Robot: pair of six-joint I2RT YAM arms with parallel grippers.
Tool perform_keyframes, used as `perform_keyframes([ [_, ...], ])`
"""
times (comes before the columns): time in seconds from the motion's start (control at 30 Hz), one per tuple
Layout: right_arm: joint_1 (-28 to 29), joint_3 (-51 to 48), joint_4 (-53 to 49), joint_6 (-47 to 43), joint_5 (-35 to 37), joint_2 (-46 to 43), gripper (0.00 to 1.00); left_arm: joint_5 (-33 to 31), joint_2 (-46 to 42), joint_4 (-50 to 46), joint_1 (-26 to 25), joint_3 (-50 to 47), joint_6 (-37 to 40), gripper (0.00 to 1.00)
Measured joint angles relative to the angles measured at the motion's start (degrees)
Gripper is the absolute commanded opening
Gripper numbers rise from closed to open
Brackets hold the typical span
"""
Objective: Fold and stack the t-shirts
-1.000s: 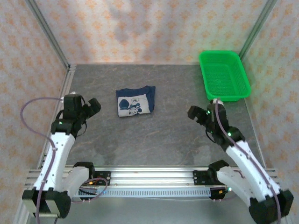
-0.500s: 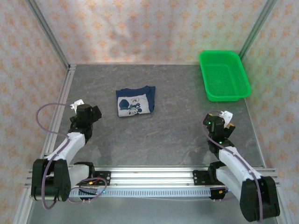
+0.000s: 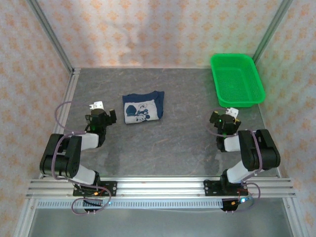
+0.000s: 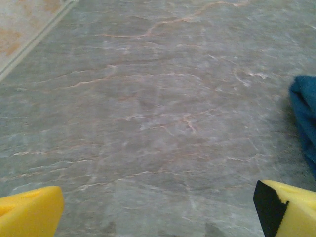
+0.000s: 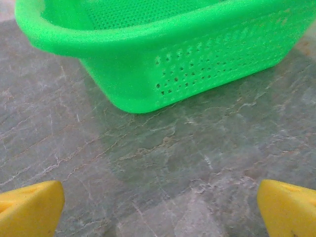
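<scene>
The t-shirt (image 3: 143, 107) lies on the table (image 3: 177, 148) as a compact navy rectangle, its white cartoon print turned upward and its edges roughly squared. That reads as a finished fold rather than a garment waiting to be worked. It sits a little left of the middle of the table, well apart from the green basket (image 3: 242, 102) in the far right corner, which appears empty. No second shirt is visible, so this single folded piece seems to be the whole stack. Both arms are tucked low and close to their bases, probably a parked posture that leaves the cloth undisturbed. The left gripper (image 3: 101, 117) hangs just above the table, near the shirt's left side but not touching it. In the left wrist view, the left gripper (image 4: 158, 212) has its yellow fingertips (image 4: 29, 212) spread to the outer corners of the picture with bare stone between them, and a sliver of the blue t-shirt (image 4: 303, 113) shows at the right edge. Its jaws are therefore fully spread and grip nothing. The right gripper (image 3: 224, 121) rests near the basket's near end. From its own wrist camera, the right gripper (image 5: 160, 210) is just as wide apart and empty, facing the basket (image 5: 197, 74) across a strip of bare table (image 5: 163, 163). With nothing held and nothing between either pair of fingers, the task appears to be at or very near its end.
</scene>
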Motion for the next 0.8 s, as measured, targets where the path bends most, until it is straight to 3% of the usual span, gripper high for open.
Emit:
perform_keyframes([
  [0.8,-0.7,2.7,1.2,-3.0,-8.5,-0.3,0.99,0.4,0.2,3.8,-0.3,0.0,2.5,1.00],
])
